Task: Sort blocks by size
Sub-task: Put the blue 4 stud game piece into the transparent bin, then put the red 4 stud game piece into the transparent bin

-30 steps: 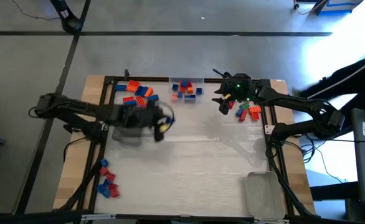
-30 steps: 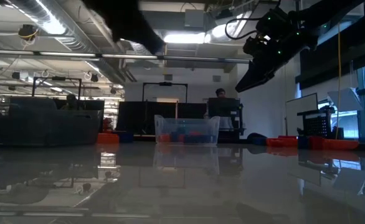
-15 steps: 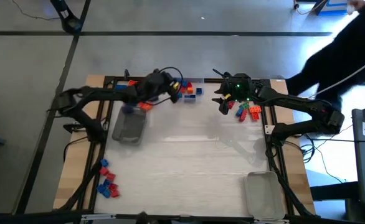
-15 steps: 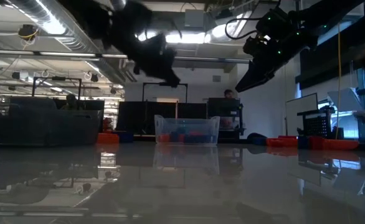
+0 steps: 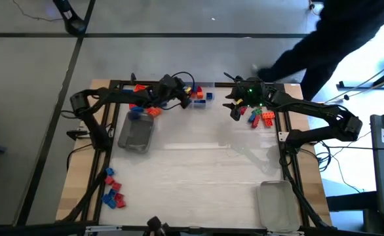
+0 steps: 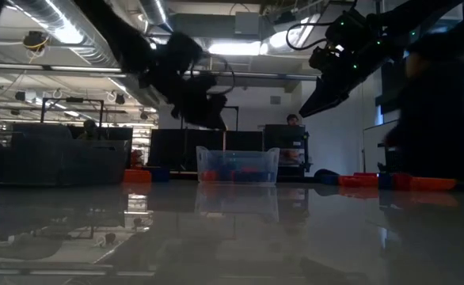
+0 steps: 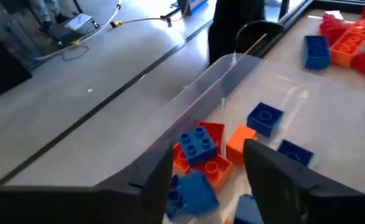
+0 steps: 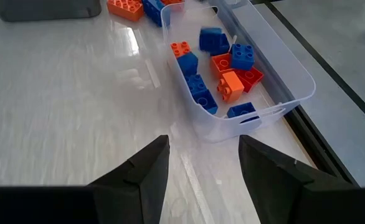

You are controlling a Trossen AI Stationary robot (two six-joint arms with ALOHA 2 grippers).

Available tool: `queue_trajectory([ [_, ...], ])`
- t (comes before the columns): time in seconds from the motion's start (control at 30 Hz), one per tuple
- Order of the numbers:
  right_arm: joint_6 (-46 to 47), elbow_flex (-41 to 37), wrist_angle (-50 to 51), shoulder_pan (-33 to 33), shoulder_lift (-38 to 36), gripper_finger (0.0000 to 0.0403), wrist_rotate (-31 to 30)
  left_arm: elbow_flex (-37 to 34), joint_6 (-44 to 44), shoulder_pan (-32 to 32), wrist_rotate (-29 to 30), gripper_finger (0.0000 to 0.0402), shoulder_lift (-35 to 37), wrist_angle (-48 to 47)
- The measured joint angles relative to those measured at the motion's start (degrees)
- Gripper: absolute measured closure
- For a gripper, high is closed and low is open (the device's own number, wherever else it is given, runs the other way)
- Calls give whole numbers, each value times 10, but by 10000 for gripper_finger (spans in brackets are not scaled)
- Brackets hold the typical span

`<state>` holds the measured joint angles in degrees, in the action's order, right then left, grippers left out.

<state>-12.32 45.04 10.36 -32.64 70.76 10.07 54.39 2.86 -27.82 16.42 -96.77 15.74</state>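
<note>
The left end effector (image 5: 187, 94) hovers over the clear tray (image 5: 197, 94) at the far middle of the tabletop (image 5: 205, 164), its fingers (image 7: 154, 177) spread apart with nothing clamped between them. A blue brick (image 7: 198, 144) sits just beyond the fingertips, on top of a red brick (image 7: 212, 132) and an orange brick (image 7: 208, 171) inside the tray. I judge this to be the drop of a block into that bin. To do it well, the fingers should stay wide until the brick is clearly free, and the arm should lift straight up so it does not clip the tray's thin wall (which looks light enough to slide).

The right end effector (image 5: 234, 109) hangs near the far right pile of blocks (image 5: 261, 117), fingers (image 8: 139, 174) parted and empty, looking toward the same tray.

More blocks lie in a far left pile (image 5: 143, 97) and a near left cluster (image 5: 112, 191).

Compared with a second ago, the left arm has swung from above the bare table just right of the grey tray (image 5: 137, 133) back to the clear tray and has opened its fingers wider; the right arm has not moved. A dark-sleeved person (image 5: 323, 36) has come in over the far right corner.
</note>
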Motion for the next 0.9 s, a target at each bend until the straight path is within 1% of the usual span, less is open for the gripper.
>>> queue_trajectory([
  [0.1, 0, 0, 0, 0, 0, 210, 0, 19, 10, 18, 0, 197, 59, -67],
  [0.2, 0, 0, 2, 0, 0, 210, 0, 36, 24, 51, 1, 193, 131, -179],
  [0.33, 0, 0, 2, 0, 0, 210, 0, 44, 40, 126, -6, 197, 227, -317],
  [0.47, 0, 0, 2, 0, 0, 210, 0, 44, 17, 220, -12, 198, 301, -462],
  [0.53, 0, 0, 2, 0, 0, 210, 0, 44, -20, 272, -11, 198, 325, -531],
  [0.63, 0, 0, 1, 0, 0, 210, 0, 44, -99, 356, -12, 201, 343, -624],
  [0.77, 0, 0, 1, 0, 0, 210, 0, 44, -221, 462, -14, 206, 337, -712],
  [0.9, 0, 0, 1, 0, 0, 210, 0, 43, -380, 544, -29, 208, 318, -771],
])
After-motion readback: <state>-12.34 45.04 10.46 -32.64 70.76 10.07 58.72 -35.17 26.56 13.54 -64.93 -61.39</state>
